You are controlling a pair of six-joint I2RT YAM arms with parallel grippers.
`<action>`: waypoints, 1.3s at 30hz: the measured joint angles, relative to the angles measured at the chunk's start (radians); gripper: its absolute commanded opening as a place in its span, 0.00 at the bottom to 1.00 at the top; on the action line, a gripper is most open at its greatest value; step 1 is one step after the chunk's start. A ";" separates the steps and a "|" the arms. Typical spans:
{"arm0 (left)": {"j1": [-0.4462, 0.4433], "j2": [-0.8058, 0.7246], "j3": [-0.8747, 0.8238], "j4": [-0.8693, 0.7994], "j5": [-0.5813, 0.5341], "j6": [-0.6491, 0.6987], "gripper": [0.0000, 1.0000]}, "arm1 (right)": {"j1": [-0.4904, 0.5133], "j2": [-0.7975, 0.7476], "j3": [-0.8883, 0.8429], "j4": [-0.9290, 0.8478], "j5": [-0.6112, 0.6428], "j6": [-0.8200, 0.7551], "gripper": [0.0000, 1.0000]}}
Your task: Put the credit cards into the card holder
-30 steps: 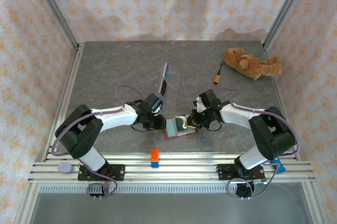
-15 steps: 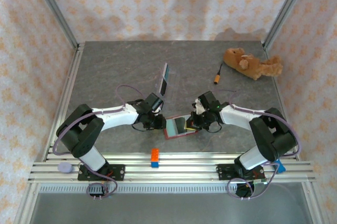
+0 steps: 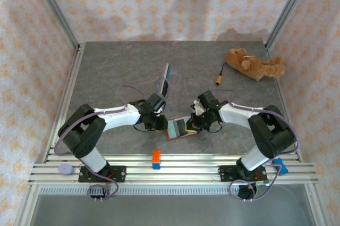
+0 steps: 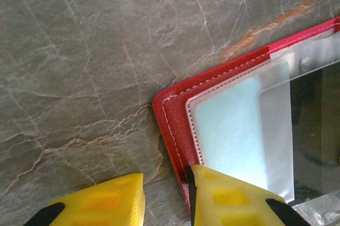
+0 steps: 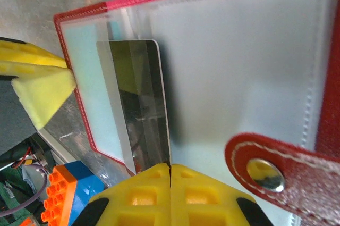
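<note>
The red card holder (image 3: pixel 187 134) lies open on the table between my two grippers, pale inside facing up (image 5: pixel 239 50). My right gripper (image 5: pixel 170 168) is shut on a dark glossy credit card (image 5: pixel 139 103). The card is tilted over the holder's left half, its far end at the clear pocket. The same card (image 4: pixel 314 122) is a dark sheet in the left wrist view. My left gripper (image 4: pixel 164 186) is open at the holder's left edge (image 4: pixel 172 111). One of its fingers (image 4: pixel 234 199) presses on the red border, the other rests on bare table. The snap tab (image 5: pixel 264 170) lies near my right fingers.
A clear plastic tray (image 3: pixel 166 81) holding a teal card stands behind the grippers. An orange and blue toy brick (image 3: pixel 156 158) sits at the front edge. A brown teddy bear (image 3: pixel 254 64) and a small orange-handled screwdriver (image 3: pixel 219 80) lie at the back right.
My right gripper has shifted a little left with the card, which is now further over the holder's left half. The left jaws have narrowed slightly.
</note>
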 measured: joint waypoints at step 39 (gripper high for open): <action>0.000 0.007 0.010 -0.007 0.000 0.002 0.25 | 0.074 0.117 0.064 0.058 -0.038 0.000 0.00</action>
